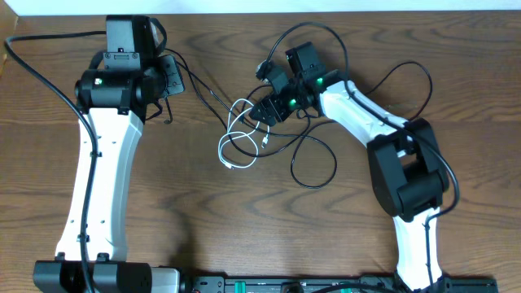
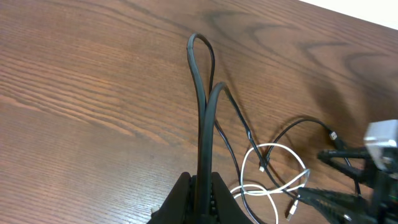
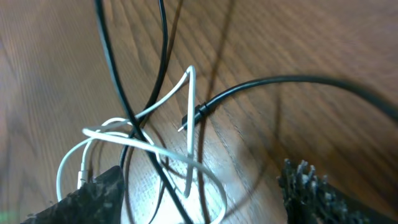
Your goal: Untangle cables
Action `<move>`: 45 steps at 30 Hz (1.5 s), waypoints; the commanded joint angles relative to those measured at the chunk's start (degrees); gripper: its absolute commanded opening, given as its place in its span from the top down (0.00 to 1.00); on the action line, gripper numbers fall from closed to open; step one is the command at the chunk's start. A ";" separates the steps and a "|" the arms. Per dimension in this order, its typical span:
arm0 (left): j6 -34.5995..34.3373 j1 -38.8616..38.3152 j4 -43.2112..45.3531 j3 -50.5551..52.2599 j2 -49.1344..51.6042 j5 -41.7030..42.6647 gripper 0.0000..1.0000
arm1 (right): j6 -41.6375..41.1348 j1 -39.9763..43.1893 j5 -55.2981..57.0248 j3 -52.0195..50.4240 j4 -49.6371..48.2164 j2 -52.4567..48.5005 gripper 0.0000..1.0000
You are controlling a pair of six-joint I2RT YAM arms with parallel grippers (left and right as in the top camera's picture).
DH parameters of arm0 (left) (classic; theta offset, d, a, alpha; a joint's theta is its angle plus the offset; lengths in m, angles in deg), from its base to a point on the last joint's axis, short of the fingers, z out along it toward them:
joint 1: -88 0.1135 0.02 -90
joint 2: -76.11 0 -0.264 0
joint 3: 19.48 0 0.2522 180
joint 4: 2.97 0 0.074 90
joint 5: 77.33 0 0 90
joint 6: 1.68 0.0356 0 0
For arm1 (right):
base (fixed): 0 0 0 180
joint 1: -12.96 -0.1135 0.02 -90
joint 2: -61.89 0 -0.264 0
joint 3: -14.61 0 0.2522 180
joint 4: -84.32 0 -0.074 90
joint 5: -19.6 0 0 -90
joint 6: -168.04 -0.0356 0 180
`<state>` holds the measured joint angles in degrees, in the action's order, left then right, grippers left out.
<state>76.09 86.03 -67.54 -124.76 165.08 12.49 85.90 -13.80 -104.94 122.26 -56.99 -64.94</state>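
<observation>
— How was my left arm set?
— You had it stretched far out from its base with the wrist turned inward. The left gripper (image 2: 200,194) was clamped on a black cable (image 2: 200,124) that ran straight ahead of the fingertips.
— And the right?
— You had it bent at the elbow and angled downward. The right gripper (image 3: 202,180) had its fingers (image 3: 311,193) standing well apart.

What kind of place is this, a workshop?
Probably a robotics lab test bench, though the room itself is out of view. A left robot arm and a right robot arm stand at a wooden table, with a tangle of black cables and a white cable between them.
</observation>
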 commanded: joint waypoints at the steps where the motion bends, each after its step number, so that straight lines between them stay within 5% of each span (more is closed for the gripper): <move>1: -0.61 0.09 -0.20 -0.20 -0.63 -0.26 0.93 | -2.05 -0.37 -4.22 -0.33 -1.57 -1.84 0.27; 10: -0.61 0.09 -0.37 -0.20 -0.63 -0.26 0.93 | -8.37 -2.54 -2.01 -0.33 -9.07 -6.45 0.47; 14: -0.59 0.09 -0.61 -0.20 -0.63 -0.28 0.93 | -12.26 -2.40 1.66 -0.24 -9.31 -6.56 0.99; 21: -0.57 0.09 -0.76 -0.11 -0.63 -0.33 0.93 | -16.61 2.08 -1.31 -0.09 -8.17 0.59 0.99; 36: -3.13 2.69 -2.73 1.64 -0.46 -13.88 0.93 | -16.65 17.75 5.42 -0.09 -5.46 41.29 0.99; 45: -3.10 6.71 -3.61 1.68 -0.22 -14.03 0.92 | -16.85 28.28 11.10 -0.09 -3.98 48.61 0.99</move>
<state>73.64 91.47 -70.75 -123.71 165.08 1.08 69.88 11.51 -97.36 122.17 -61.95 -16.26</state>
